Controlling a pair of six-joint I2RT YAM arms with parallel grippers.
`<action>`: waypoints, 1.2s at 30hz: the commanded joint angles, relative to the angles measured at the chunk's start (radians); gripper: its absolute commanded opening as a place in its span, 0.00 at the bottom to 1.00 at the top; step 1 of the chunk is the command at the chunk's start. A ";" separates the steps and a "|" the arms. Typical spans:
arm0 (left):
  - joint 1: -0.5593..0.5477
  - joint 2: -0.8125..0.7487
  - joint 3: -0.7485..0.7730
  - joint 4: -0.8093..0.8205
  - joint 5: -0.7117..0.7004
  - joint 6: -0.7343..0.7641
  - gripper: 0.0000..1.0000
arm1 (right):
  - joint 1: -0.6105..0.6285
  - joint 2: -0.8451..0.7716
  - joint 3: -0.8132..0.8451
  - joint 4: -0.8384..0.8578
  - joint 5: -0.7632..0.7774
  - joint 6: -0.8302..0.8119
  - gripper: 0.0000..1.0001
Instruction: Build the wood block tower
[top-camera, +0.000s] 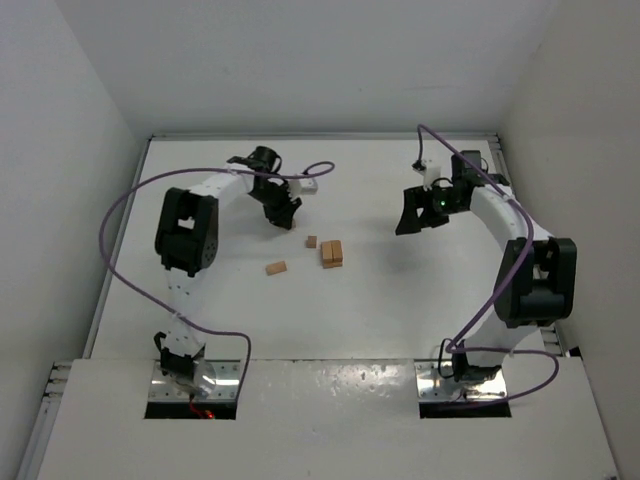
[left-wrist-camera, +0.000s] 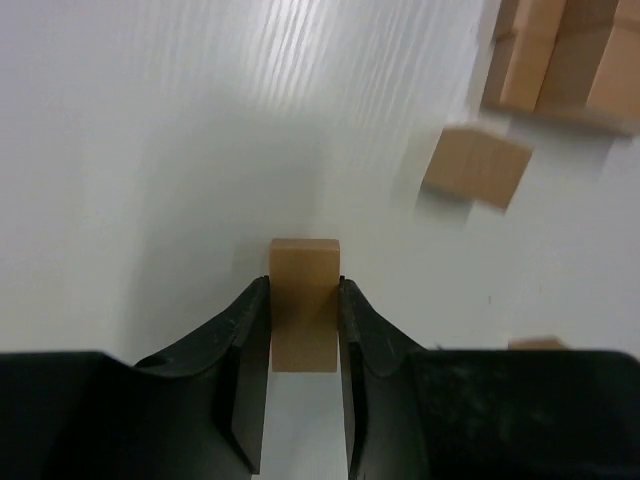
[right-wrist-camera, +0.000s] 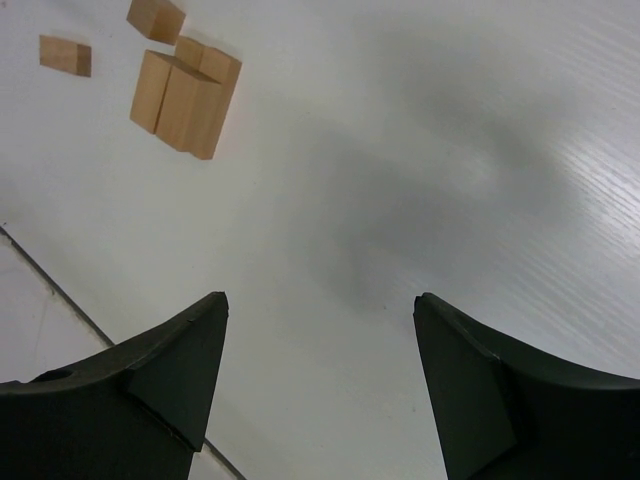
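Observation:
My left gripper (top-camera: 284, 217) is shut on a tan wood block (left-wrist-camera: 304, 300), held between both fingers (left-wrist-camera: 245, 320) just above the table. A tight group of longer tan blocks (top-camera: 332, 253) lies to its right, also in the left wrist view (left-wrist-camera: 560, 60) and the right wrist view (right-wrist-camera: 185, 92). A small cube (top-camera: 311, 241) sits beside the group, seen in the left wrist view (left-wrist-camera: 477, 167) too. Another loose block (top-camera: 276, 267) lies nearer the arms. My right gripper (top-camera: 415, 222) is open and empty (right-wrist-camera: 320, 300), well right of the blocks.
White walls close in the table (top-camera: 400, 300) on three sides. Purple cables loop over both arms. A seam between table panels (right-wrist-camera: 60, 290) runs along the front by the arm bases.

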 joint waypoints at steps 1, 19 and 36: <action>0.039 -0.193 -0.102 0.143 -0.022 -0.086 0.15 | 0.041 -0.060 0.015 0.045 -0.010 0.028 0.75; 0.013 -0.503 -0.665 0.289 -0.046 -0.134 0.15 | 0.147 -0.165 -0.091 0.083 0.009 0.065 0.75; 0.004 -0.399 -0.561 0.249 -0.101 -0.114 0.16 | 0.147 -0.171 -0.091 0.073 0.017 0.058 0.75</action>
